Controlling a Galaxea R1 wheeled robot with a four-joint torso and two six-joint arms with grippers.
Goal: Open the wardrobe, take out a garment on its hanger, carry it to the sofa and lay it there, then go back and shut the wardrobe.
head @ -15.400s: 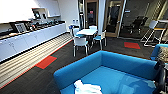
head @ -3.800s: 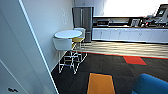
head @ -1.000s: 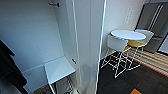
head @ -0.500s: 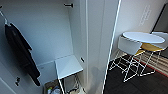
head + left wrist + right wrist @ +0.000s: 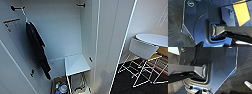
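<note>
The wardrobe (image 5: 75, 32) stands open, spanning the head view from nine o'clock to past centre. Its door (image 5: 110, 45) hangs at one o'clock. A black T-shirt (image 5: 37, 50) hangs inside at nine o'clock, above a white shelf (image 5: 76, 63) at six o'clock. A round white desk (image 5: 152, 40) and a white chair (image 5: 142, 48) sit at three o'clock. Whether either claw is released or clenched, I cannot tell.

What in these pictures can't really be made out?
- Head view: the small things on the wardrobe floor are blurred and cut off by the bottom edge.
- Head view: the label beside the black garment is too blurred to read.
- Head view: the round table is cut off by the right edge.
</note>
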